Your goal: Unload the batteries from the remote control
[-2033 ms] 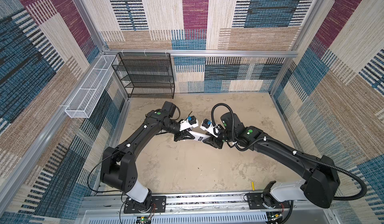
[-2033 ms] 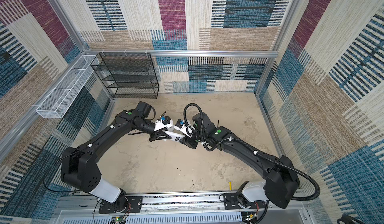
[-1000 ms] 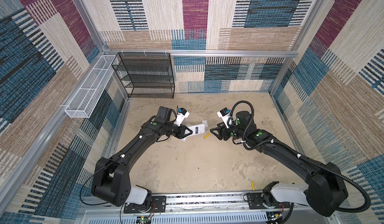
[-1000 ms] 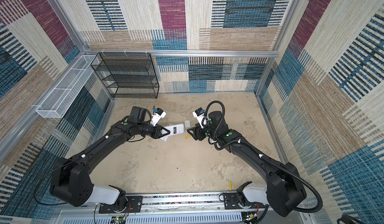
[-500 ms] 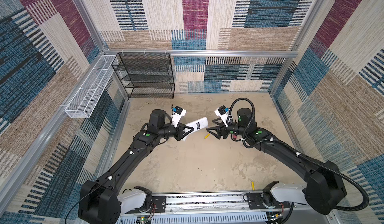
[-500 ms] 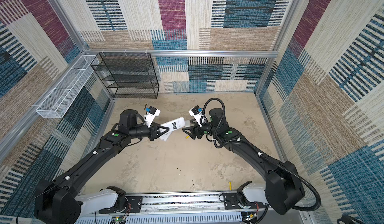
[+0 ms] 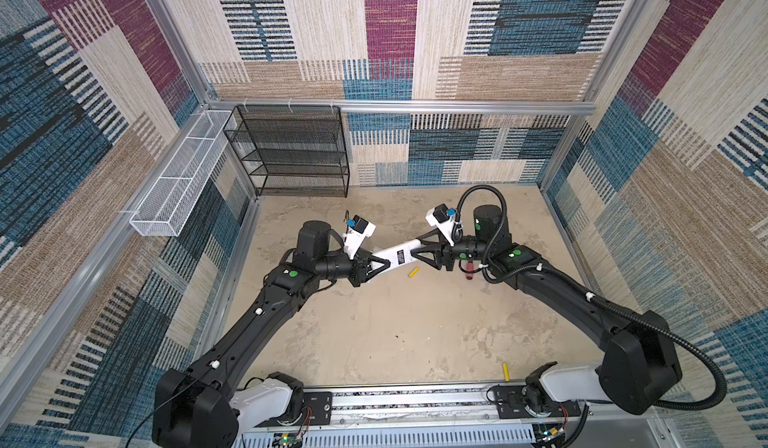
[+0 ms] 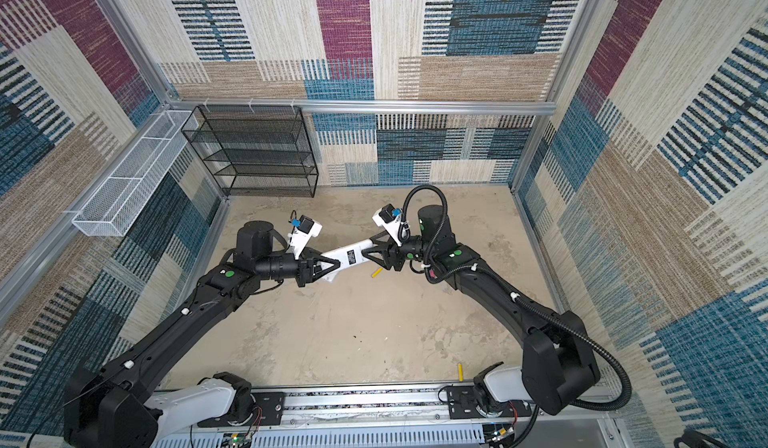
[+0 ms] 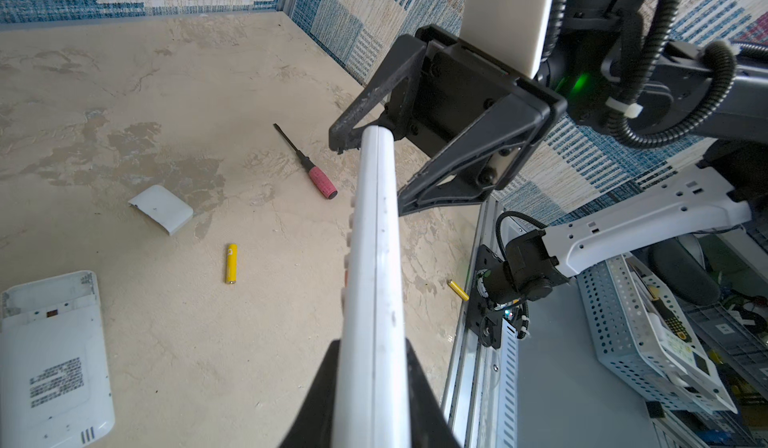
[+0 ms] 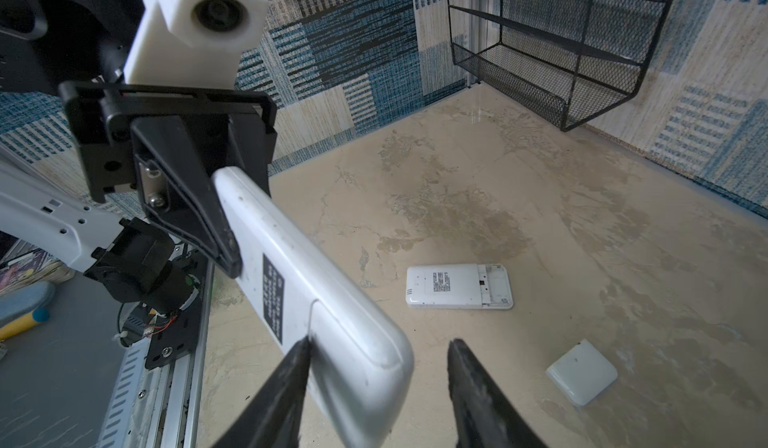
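Left hand [image 7: 379, 269] clamps remote [image 7: 400, 254]; right hand [image 7: 418, 254] half open (touching far end).

The left arm [image 7: 266, 313] and the right arm [image 7: 561, 292] bend in and meet in the middle. The left hand [image 7: 379, 267] squeezes 1 end of the white remote [image 7: 397, 256]. The right hand [image 7: 413, 254] has its 2 fingers [image 10: 282, 383] apart around the other end.

In a top view the screwdriver [image 7: 468, 268], at 3 o'clock from a yellow battery [image 7: 413, 272], shows only its red handle — the right arm [image 7: 540, 284] hides the shaft. The closed back of the remote control [image 10: 332, 321] hides its inside; its label is too small to read.
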`<act>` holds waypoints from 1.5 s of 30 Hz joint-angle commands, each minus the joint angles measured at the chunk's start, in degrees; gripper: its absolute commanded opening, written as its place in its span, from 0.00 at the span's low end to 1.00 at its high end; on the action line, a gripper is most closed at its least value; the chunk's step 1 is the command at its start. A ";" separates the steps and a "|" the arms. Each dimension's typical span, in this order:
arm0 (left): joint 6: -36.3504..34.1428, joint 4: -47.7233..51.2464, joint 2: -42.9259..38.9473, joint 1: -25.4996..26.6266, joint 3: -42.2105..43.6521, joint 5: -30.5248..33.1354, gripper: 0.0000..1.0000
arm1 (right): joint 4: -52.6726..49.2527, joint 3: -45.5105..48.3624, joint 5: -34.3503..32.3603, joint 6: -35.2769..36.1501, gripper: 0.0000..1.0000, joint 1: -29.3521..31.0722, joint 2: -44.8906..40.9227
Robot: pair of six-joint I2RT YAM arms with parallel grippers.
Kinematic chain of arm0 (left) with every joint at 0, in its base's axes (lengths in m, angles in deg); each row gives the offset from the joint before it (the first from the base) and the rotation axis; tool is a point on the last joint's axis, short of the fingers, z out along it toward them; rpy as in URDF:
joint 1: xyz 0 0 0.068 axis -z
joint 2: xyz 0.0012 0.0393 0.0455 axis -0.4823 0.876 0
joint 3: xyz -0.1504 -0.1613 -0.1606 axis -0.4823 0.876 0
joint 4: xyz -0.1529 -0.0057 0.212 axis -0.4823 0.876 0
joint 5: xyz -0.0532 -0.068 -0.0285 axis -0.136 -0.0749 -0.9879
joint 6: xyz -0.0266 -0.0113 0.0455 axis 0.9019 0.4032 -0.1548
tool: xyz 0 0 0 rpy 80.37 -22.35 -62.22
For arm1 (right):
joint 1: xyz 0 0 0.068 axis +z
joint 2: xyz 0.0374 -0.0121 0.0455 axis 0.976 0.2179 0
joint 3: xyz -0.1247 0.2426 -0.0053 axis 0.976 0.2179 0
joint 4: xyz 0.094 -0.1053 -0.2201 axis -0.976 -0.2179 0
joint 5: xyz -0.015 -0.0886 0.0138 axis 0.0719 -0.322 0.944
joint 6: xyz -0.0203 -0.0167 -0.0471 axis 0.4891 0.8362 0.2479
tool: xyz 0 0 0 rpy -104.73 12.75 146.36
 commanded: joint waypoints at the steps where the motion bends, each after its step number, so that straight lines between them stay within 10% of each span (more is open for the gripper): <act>1: -3.16 0.86 -0.03 0.13 -0.88 -3.02 0.00 | -0.79 -0.93 3.33 1.24 0.45 -0.08 0.78; 26: 3.27 -8.34 1.05 0.30 -0.83 -5.57 0.00 | 2.16 -0.88 6.72 -3.78 0.18 -1.08 2.95; 45: 9.52 -12.59 4.77 0.67 -2.39 -5.73 0.00 | 5.64 3.75 3.44 -13.11 0.27 -1.08 0.55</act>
